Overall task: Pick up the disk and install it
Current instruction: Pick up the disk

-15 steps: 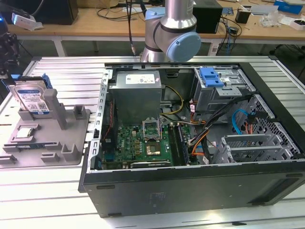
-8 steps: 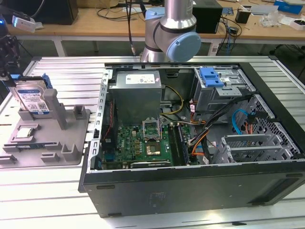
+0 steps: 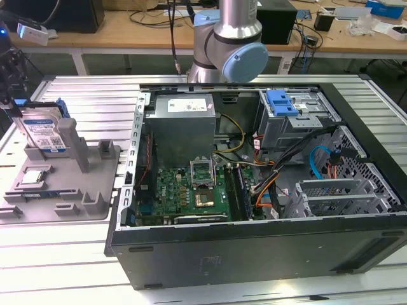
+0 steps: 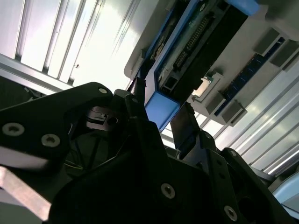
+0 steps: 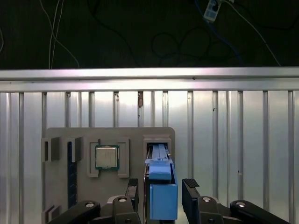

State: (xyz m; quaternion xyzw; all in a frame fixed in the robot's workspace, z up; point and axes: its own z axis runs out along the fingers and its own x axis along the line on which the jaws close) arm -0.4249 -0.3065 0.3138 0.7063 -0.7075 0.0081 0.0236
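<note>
The disk (image 3: 43,130) stands on edge in a slot of the grey fixture (image 3: 95,190) at the exterior view's left, its silver labelled face showing and a blue frame around it. My gripper (image 3: 14,95) hangs just above it. In the first wrist view the gripper (image 5: 161,183) is open. Its dark fingers (image 5: 133,189) sit on either side of the disk's blue edge (image 5: 162,198), with small gaps between. The second wrist view shows the same straddle: the gripper (image 4: 162,105) around the blue end of the disk (image 4: 196,42).
A square silver CPU chip (image 5: 106,157) lies in a pocket of the fixture beside the disk. The open computer case (image 3: 254,241) fills the middle of the ribbed metal table (image 3: 76,95), with a grey drive cage and blue latch (image 3: 283,101) at its back.
</note>
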